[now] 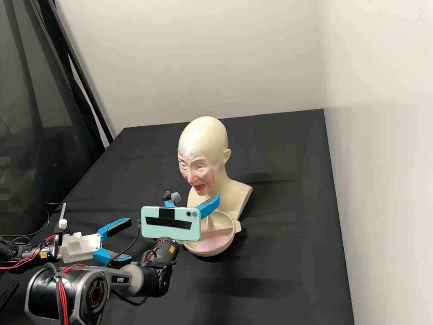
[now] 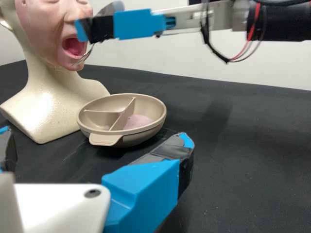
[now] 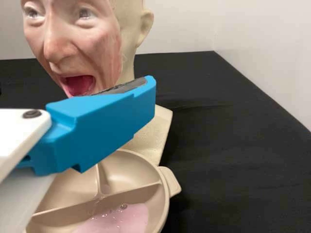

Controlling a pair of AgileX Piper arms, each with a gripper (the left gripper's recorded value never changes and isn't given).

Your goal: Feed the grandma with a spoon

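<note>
**Right end effector** (image 2: 85, 29): held aloft directly in front of the open mouth of the grandma head (image 1: 203, 153), with its blue fingers (image 3: 107, 116) aimed at the lips. A shiny grey piece, taken to be the spoon (image 2: 111, 8), sits at those fingers with nothing under it. The end effector's jaws are spread wide apart. The spoon is up at face level, close to the mouth but not seen inside it. Whether it carries food cannot be told. The raised, roughly level posture fits the delivery step, since a load kept flat would not spill on the approach.

**Left end effector** (image 1: 122, 240): low over the near left of the counter (image 1: 279, 180), released, jaws spread, nothing between them. It points toward the bowl from well apart, which leaves the feeding path to the other arm.

**Bowl** (image 1: 233, 225): beige and divided, resting on the counter just in front of the bust's base and below the right end effector. Pink liquid (image 3: 121, 218) lies in its near compartment. Placement under the chin keeps the travel from scoop to mouth short and would likely catch drips.

**Grandma head:** upright at mid counter, facing near and left, toward the arms.

**Assessment:** scooping appears done. The remaining move is a short, steady advance into the mouth. The risks are striking the lips or tipping the spoon.
</note>
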